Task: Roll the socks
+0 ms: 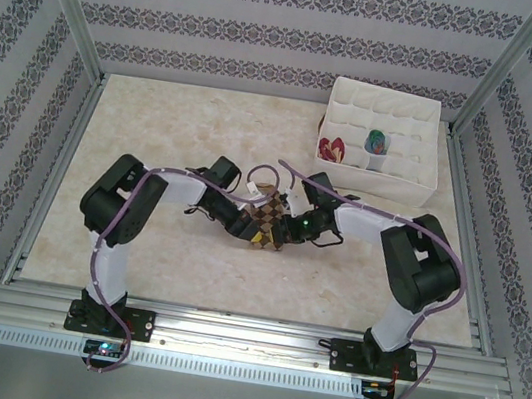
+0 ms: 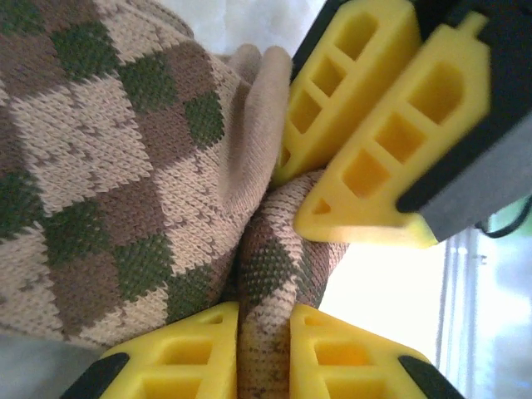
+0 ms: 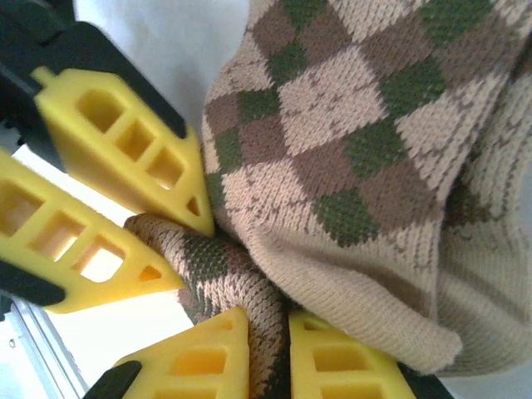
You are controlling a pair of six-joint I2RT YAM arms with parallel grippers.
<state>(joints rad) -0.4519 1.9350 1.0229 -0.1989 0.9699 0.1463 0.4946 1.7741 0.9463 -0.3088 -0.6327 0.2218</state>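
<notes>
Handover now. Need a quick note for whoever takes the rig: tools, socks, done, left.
Tools: left tool shut on a fold of the argyle sock; right tool shut on the same sock, opposite.
Where: that sock is bunched between them, mid table.
Done: peach-red sock and striped sock rolled, in separate compartments of the white organizer box.
Left: finish rolling the argyle sock, probably box it.

A pale beige marbled tabletop lies inside a frame of silvery aluminium posts, with slotted aluminium rails along its near edge. White wallpaper with grey ornamental bands covers the back and side walls. A white box of square compartments sits toward the tabletop's far right corner. The light is bright and even, glaring off the near rails.
</notes>
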